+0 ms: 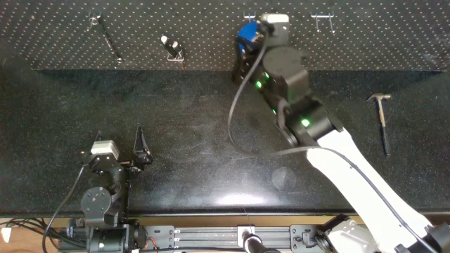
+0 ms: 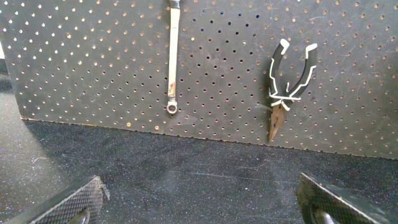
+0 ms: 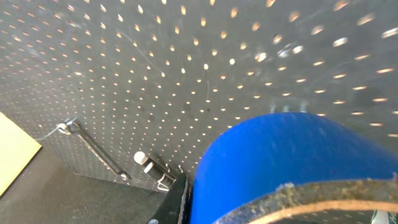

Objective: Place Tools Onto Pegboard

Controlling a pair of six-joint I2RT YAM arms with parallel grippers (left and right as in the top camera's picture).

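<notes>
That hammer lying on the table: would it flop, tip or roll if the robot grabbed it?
The hammer looks rigid, so it probably won't flex. Its metal head sits at one end of a slim handle, so gripped mid-handle it would likely tip head-down. Lying flat, its crosswise head should stop it rolling.

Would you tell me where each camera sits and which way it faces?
Top view: fixed overhead, looking down on table, pegboard, both arms.
Left wrist view: on left arm, facing wrench and pliers; open left gripper shows.
Right wrist view: on right arm, near pegboard; right gripper holds blue tool.
Shared: all three show wrench and pliers.
</notes>
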